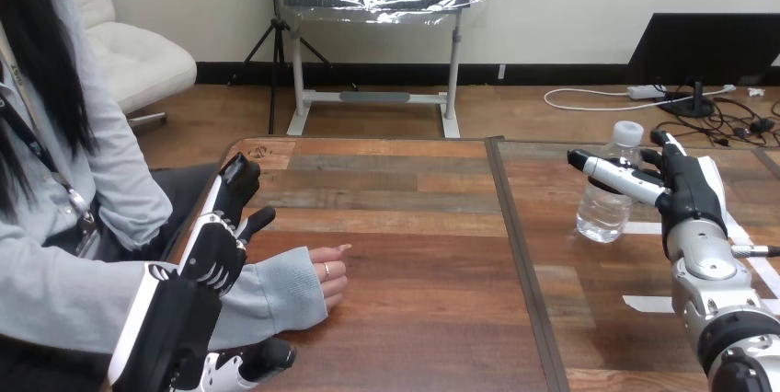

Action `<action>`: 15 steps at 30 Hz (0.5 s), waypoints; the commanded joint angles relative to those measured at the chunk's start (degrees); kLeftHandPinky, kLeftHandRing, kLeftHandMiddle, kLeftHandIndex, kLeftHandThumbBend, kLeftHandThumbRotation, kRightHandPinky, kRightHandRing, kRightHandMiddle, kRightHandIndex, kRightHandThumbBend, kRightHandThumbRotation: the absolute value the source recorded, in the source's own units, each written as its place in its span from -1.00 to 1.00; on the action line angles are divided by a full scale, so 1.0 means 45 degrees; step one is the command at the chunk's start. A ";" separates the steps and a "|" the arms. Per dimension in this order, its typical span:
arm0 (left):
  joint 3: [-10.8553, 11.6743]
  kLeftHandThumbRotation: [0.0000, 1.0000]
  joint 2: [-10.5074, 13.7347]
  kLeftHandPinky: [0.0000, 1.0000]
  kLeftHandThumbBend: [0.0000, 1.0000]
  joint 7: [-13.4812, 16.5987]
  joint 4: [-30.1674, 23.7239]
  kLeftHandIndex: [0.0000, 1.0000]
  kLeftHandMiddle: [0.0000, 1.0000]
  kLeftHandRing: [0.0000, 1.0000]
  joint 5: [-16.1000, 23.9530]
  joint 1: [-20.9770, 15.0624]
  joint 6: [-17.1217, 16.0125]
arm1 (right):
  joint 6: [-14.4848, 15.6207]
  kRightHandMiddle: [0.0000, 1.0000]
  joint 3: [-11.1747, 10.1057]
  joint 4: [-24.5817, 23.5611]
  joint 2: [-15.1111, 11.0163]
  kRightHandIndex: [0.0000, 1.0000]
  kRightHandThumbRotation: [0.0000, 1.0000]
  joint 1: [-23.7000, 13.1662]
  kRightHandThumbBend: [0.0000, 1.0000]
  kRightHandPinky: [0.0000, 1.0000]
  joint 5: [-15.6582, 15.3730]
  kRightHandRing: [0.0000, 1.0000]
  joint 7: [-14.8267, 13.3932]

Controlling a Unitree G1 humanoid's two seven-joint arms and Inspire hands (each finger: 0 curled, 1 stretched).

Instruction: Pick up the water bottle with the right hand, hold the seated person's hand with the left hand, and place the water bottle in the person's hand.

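At the lower left of the frame, the robot's left arm rises from the bottom edge and ends in the left hand point(217, 250). This hand sits over the person's grey sleeve point(276, 293), near the left edge of the wooden table point(414, 318). Its fingers are straight and point up the frame, with the thumb sticking out to the right, and nothing is held. I cannot tell whether it touches the sleeve. Just right of it, the person's hand point(327, 278) rests on the tabletop with its fingers loosely curled, apart from the robot's thumb. At the lower right, the silver right forearm climbs from the bottom edge past white tape strips point(647, 302) on the table. The right hand point(685, 191) sits in the right middle of the frame. Its fingers point(614, 174) point up the frame, and its thumb is stretched out straight to the left across the near side of the water bottle point(604, 213). They are not closed around it. The bottle stands upright on the table, its white cap point(628, 131) showing above the thumb.
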 commanded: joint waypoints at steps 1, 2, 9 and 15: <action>0.0104 0.28 0.0181 0.83 1.00 0.0092 -0.0786 0.98 1.00 1.00 0.0004 -0.0275 0.0040 | 0.0025 0.77 -0.0149 0.0063 0.0261 0.83 -0.54 -0.1206 1.00 0.56 0.0126 0.71 -0.0080; 0.0110 0.28 0.0182 0.83 1.00 0.0097 -0.0796 0.98 1.00 1.00 0.0020 -0.0266 0.0019 | 0.0020 0.75 -0.0111 0.0063 0.0281 0.81 -0.55 -0.1213 1.00 0.52 0.0078 0.68 -0.0200; 0.0118 0.28 0.0174 0.83 1.00 0.0130 -0.0928 0.96 1.00 0.99 0.0033 -0.0193 0.0077 | 0.0029 0.47 0.0018 0.0054 0.0393 0.54 -0.76 -0.1267 1.00 0.21 -0.0077 0.38 -0.0669; 0.0150 0.29 0.0183 0.83 1.00 0.0218 -0.1085 0.94 1.00 0.99 0.0107 -0.0092 0.0218 | -0.0042 0.29 -0.0121 0.0047 0.0489 0.36 -0.94 -0.1270 0.98 0.00 0.0083 0.20 -0.0666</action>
